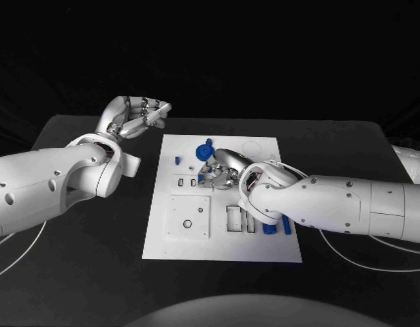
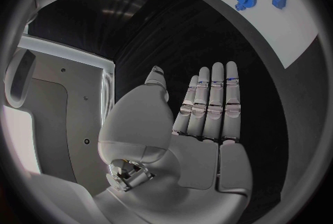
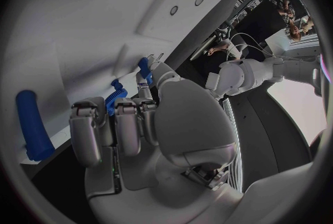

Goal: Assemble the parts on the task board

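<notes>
Curling down over the middle of the white rectangular task board (image 1: 222, 204), the silver fingers (image 3: 128, 124) of the right hand (image 1: 222, 170) are bent inward, and the right wrist view shows small blue plastic parts (image 3: 142, 71) just past their tips; whether the fingers actually pinch one I cannot tell, since the hand's own back hides the contact from the head camera. A blue cylindrical peg (image 3: 31, 132) lies on the board beside that hand, apart from the fingers. Farther out on the board sit a blue toothed gear (image 1: 205, 150), a small blue block (image 2: 279, 0) near it, and a blue rod (image 1: 286, 226) half covered by the white right forearm, which crosses the board's near right part and leaves the recessed slots there mostly in view. The left hand (image 2: 201, 118) hangs off the board's far left corner over the black table (image 1: 92, 272), its fingers loosely curled, side by side and holding nothing.
</notes>
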{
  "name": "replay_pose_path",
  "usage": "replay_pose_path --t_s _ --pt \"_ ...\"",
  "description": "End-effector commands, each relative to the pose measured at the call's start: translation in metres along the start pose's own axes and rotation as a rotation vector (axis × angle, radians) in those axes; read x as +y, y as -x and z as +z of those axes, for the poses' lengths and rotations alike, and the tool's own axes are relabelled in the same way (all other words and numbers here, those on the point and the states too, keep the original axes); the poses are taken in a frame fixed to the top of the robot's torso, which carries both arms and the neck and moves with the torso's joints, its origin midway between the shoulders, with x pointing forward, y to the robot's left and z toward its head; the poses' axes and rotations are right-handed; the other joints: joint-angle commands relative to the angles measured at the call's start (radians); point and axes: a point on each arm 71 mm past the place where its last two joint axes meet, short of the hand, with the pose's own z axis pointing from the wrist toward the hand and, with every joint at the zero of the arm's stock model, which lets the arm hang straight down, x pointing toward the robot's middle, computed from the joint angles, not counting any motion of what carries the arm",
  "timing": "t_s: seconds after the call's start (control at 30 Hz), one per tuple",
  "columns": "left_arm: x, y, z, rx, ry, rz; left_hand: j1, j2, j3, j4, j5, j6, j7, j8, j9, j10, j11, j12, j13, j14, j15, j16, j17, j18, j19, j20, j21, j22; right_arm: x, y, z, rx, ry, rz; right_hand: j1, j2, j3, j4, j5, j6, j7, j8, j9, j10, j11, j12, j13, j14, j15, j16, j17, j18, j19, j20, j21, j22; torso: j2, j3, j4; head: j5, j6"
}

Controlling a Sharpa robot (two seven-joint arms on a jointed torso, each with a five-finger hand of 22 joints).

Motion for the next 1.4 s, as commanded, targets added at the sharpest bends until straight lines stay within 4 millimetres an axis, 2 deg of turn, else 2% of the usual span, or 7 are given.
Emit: replay_pose_path --t_s 0.03,0.1,0.27,0.83,1.0,1.23,1.4 --pt "-0.002 0.0 0.0 0.006 -0.013 -0.007 0.008 0.002 -0.005 0.001 0.004 -0.002 0.003 -0.003 0.001 -0.008 0.003 0.0 0.001 -0.008 -0.001 -0.003 -0.001 0.002 -0.001 0.002 -0.006 -0.001 -0.001 -0.002 0.0 0.014 -0.004 -0.016 -0.011 -0.012 -0.006 -0.004 -0.002 -0.037 0.013 -0.01 -0.01 0.105 0.015 0.004 0.263 0.105 0.015 0.004 0.264 -0.007 0.105 0.013 0.004 0.263 0.0 0.0005 0.0013 0.0 -0.002" --pt "-0.002 0.0 0.0 0.006 -0.013 -0.007 0.008 0.002 -0.005 0.001 0.004 -0.002 0.003 -0.003 0.001 -0.008 0.003 0.0 0.001 -0.008 -0.001 -0.003 -0.001 0.002 -0.001 0.002 -0.006 -0.001 -0.001 -0.002 0.0 0.012 -0.004 -0.017 -0.016 -0.025 -0.011 -0.007 -0.007 -0.083 0.028 -0.01 -0.013 0.105 0.028 0.004 0.263 0.105 0.025 0.004 0.264 -0.007 0.105 0.021 0.004 0.263 0.0 0.0005 0.0004 0.001 -0.002" --pt "-0.002 0.0 0.0 0.006 -0.013 -0.007 0.008 0.002 -0.005 0.001 0.004 -0.002 0.003 -0.003 0.001 -0.008 0.003 0.0 0.001 -0.008 -0.001 -0.003 -0.001 0.002 -0.001 0.002 -0.006 -0.001 0.001 -0.002 -0.002 0.004 -0.002 -0.021 -0.023 -0.045 -0.021 -0.011 -0.012 -0.125 0.044 -0.009 -0.012 0.105 0.043 0.004 0.263 0.105 0.04 0.004 0.264 -0.007 0.105 0.034 0.004 0.263 0.0 -0.0001 0.0003 0.001 -0.001" --pt "-0.001 0.001 -0.001 0.006 -0.011 -0.007 0.008 0.002 -0.005 0.001 0.004 -0.002 0.003 -0.003 0.001 -0.008 0.003 0.0 0.001 -0.008 -0.001 -0.003 -0.001 0.002 -0.001 0.002 -0.006 -0.001 0.002 0.002 -0.007 -0.036 0.016 -0.01 -0.044 -0.057 -0.033 -0.001 -0.018 -0.121 0.05 0.0 -0.006 0.105 0.05 0.004 0.263 0.105 0.048 0.004 0.264 -0.007 0.105 0.043 0.004 0.263 0.0 0.0005 -0.0007 0.0 -0.003" --pt "0.0 0.002 -0.001 0.01 -0.003 -0.009 0.012 0.001 -0.007 0.001 0.007 -0.004 0.004 -0.004 0.001 -0.012 0.004 -0.001 0.001 -0.009 0.0 -0.003 -0.002 0.002 0.0 0.003 -0.009 -0.002 0.002 0.006 -0.009 -0.08 0.036 0.004 -0.056 -0.067 -0.043 0.011 -0.027 -0.154 0.062 -0.009 -0.011 0.105 0.059 0.004 0.263 0.105 0.056 0.004 0.264 -0.007 0.105 0.051 0.004 0.263 -0.001 0.0012 -0.0014 0.004 0.002" --pt "0.003 0.003 -0.001 0.033 0.036 -0.011 0.024 0.001 -0.014 0.001 0.01 -0.029 0.011 -0.013 -0.002 -0.03 0.009 -0.008 0.001 0.006 -0.001 0.009 -0.001 0.004 0.018 0.001 -0.011 -0.003 0.009 0.034 -0.014 -0.215 0.106 0.042 -0.078 -0.072 -0.054 0.047 -0.047 -0.225 0.077 -0.008 -0.012 0.105 0.072 0.004 0.263 0.105 0.077 0.004 0.264 -0.007 0.105 0.07 0.004 0.263 -0.002 0.0027 -0.0003 0.011 0.009" --pt "0.001 0.003 0.001 0.09 0.09 0.018 0.033 0.002 -0.025 0.001 0.021 -0.071 0.005 -0.019 -0.009 0.036 -0.006 0.029 0.025 0.076 -0.023 0.065 0.022 0.005 0.075 -0.019 0.024 0.017 0.012 0.066 -0.021 -0.268 0.133 0.1 -0.123 -0.041 -0.059 0.089 -0.022 -0.234 0.081 -0.004 -0.009 0.105 0.076 0.004 0.263 0.105 0.088 0.004 0.264 -0.007 0.105 0.081 0.004 0.263 -0.006 0.0041 -0.0011 0.022 0.016"
